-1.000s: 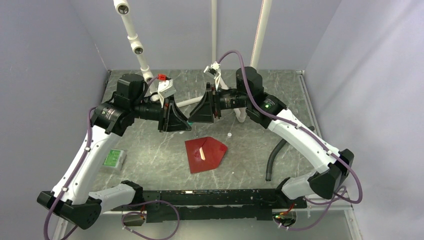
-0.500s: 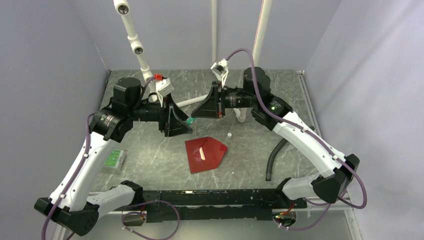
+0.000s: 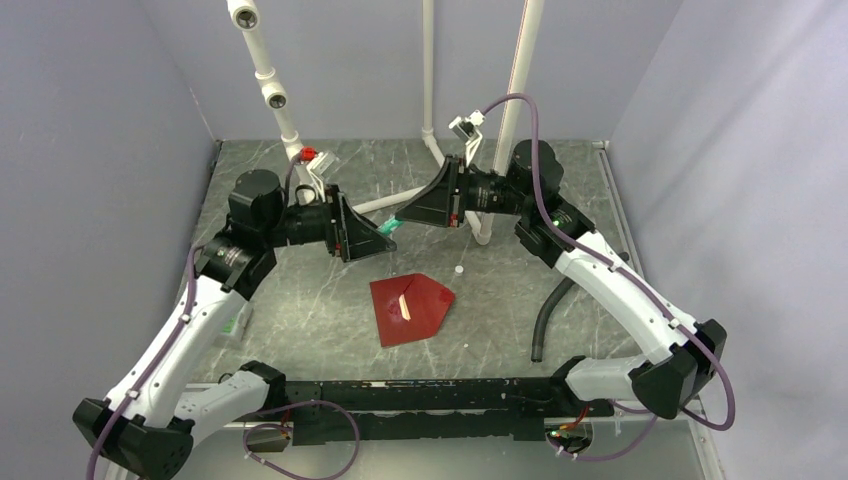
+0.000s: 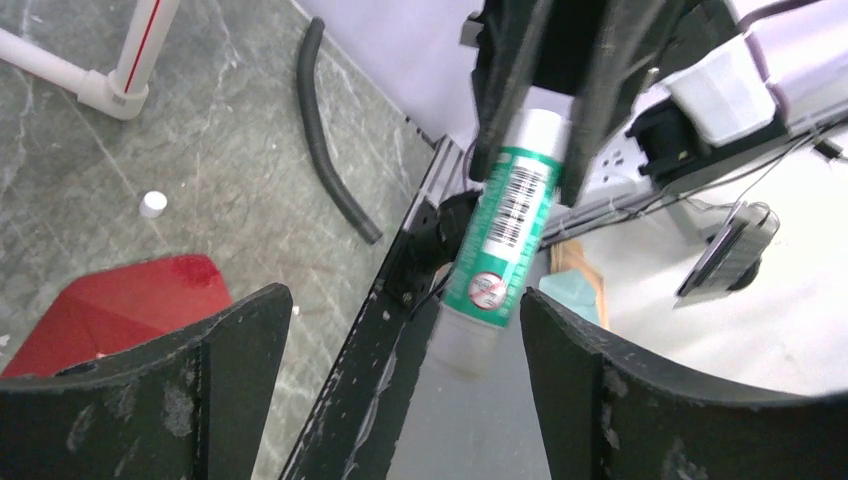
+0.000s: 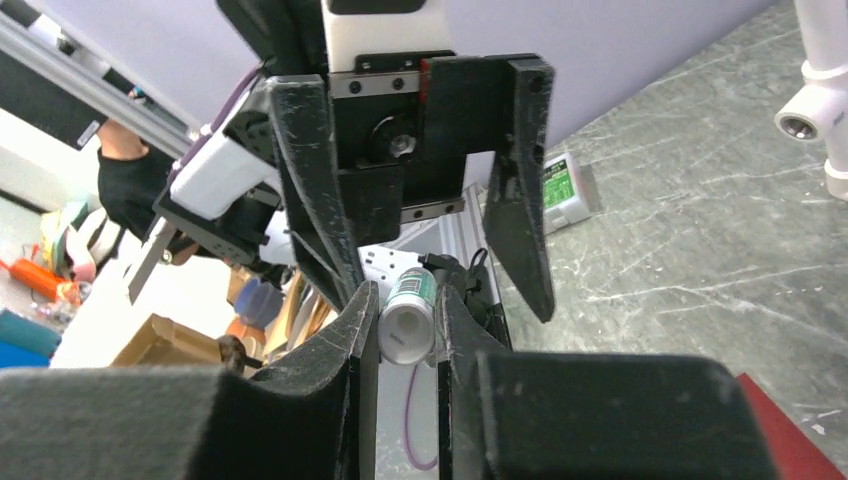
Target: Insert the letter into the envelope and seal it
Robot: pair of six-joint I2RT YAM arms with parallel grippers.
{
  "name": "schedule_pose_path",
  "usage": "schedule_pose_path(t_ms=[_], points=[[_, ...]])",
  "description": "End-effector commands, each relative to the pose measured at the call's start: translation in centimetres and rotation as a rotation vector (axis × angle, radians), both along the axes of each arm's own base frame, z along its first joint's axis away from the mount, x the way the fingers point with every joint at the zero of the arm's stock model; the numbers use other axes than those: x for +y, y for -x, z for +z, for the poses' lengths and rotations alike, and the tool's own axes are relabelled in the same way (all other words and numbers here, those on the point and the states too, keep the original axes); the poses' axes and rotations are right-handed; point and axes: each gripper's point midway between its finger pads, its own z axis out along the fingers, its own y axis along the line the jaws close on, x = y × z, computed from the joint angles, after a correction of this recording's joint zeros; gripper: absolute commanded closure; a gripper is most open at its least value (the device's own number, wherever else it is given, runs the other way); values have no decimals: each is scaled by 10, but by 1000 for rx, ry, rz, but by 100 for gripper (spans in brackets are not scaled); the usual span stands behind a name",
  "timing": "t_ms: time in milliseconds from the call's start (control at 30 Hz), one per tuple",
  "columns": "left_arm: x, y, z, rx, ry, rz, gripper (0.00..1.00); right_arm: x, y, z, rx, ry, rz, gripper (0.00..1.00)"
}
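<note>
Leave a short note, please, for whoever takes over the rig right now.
Left gripper: open, empty, raised facing the right one.
Right gripper: shut on a green-and-white glue stick, held in mid-air.
Envelope: flat on the table, flap apparently open; a pale strip shows on it.
Letter: no loose sheet in view; probably inside, unconfirmed.
Left to do: glue the flap, fold it, press it shut.

Pale lavender walls, grey marbled tabletop
</note>
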Motion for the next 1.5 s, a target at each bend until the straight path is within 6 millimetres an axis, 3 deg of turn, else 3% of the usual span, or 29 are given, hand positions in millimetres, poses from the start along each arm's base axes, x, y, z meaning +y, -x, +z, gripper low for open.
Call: schedule_pose_path(t_ms=[0,133,500,633,833,1200,1467], points=[[1,-1,36,-11,157,73,12,-14,0,27,-5,-115,-17,100],[7,-7,49,-23,243,155,12,-25,0,37,-11,-162,-14,100],[2,-19,64,111,444,170,12,-23,-6,41,46,-214,-13,100],[3,-18,78,95,511,159,27,-22,-7,40,75,-234,-9,100],[1,-17,81,106,537,126,49,-21,-11,40,92,-235,-23,100],[-2,-13,79,104,501,91,40,-23,-24,39,98,-241,-100,100],[-6,-11,81,82,481,62,58,-21,-27,34,103,-228,-98,100]])
